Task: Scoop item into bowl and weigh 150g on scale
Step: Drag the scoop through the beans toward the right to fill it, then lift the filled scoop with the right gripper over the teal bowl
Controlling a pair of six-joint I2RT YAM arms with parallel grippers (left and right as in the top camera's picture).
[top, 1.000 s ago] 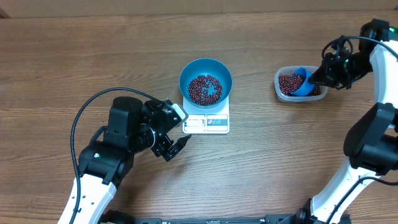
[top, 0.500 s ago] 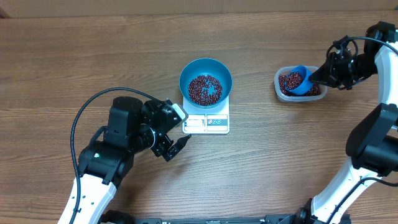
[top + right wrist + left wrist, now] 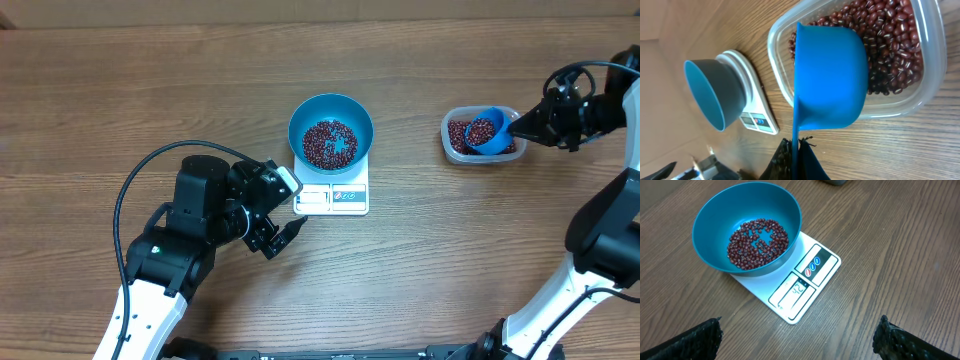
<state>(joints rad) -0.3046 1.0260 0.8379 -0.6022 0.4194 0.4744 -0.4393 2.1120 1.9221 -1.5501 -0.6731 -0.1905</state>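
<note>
Wood-grain tabletop (image 3: 450, 280) spreads under two robot arms at a weighing station. Nearest the robot's base, the left gripper (image 3: 296, 205) hovers high just beside the scale's near-left corner, its two dark fingers spread as wide as they go and holding nothing; the wrist camera looks between them straight at the scale.

Just beyond, the white square scale (image 3: 345, 197) sits flat on the wood, its display and button panel along the near edge, the digits too small to read with certainty. On its platform stands the bright blue bowl (image 3: 297, 122), upright, with a shallow layer of dark red-brown beans (image 3: 330, 143) covering its bottom.

Farther out and well apart to the right, a clear plastic tub (image 3: 445, 135) rests on the table, partly filled with more beans. Over it the right gripper (image 3: 525, 125), fingers clamped tight on the thin handle, holds a small blue scoop (image 3: 487, 131); the cup hangs above the tub's middle, with beans visible inside it from overhead.
</note>
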